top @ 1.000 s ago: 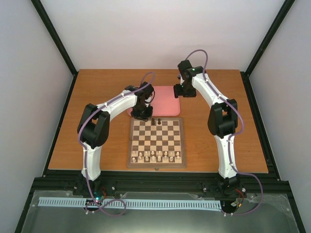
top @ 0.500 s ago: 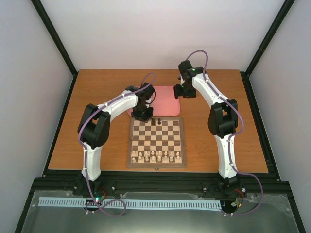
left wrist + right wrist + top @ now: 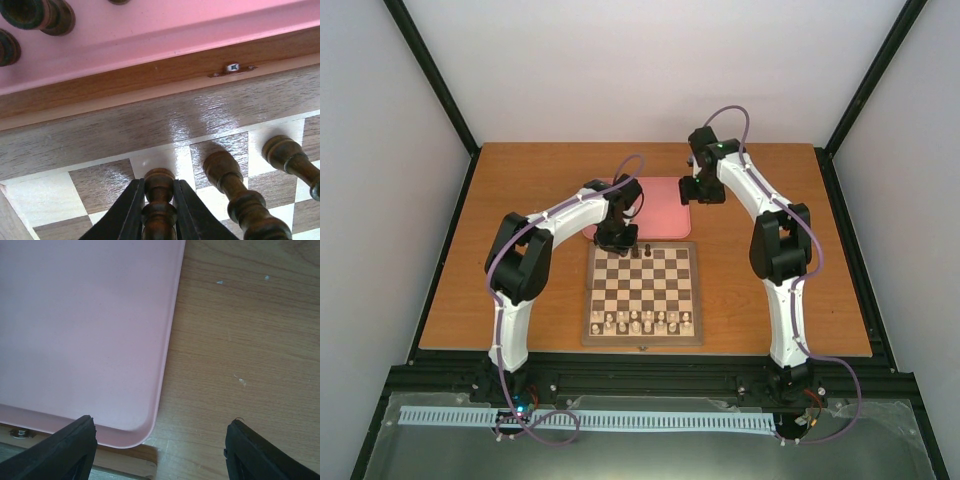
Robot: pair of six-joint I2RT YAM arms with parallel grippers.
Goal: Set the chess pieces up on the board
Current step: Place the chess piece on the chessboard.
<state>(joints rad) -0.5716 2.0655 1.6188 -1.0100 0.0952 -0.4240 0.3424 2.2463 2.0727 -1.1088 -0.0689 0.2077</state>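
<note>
My left gripper [image 3: 618,238] [image 3: 159,186] is shut on a dark chess piece [image 3: 159,200] and holds it upright over a light square in the far row of the board [image 3: 588,298]. I cannot tell whether its base touches the square. Two more dark pieces [image 3: 235,186] [image 3: 292,159] stand on squares to its right; they also show in the top view [image 3: 641,250]. Other dark pieces [image 3: 40,12] stand on the pink tray [image 3: 175,30]. My right gripper [image 3: 701,190] [image 3: 160,450] is open and empty above the tray's right near corner [image 3: 85,325].
Pale cream pieces [image 3: 640,320] fill the board's two near rows. The pink tray [image 3: 665,200] lies right behind the board's far edge [image 3: 150,120], where a small metal clasp [image 3: 231,67] sits. Bare wooden table [image 3: 240,340] lies right of the tray.
My left gripper has hardly moved, with the dark piece in it. The right arm has hardly moved.
</note>
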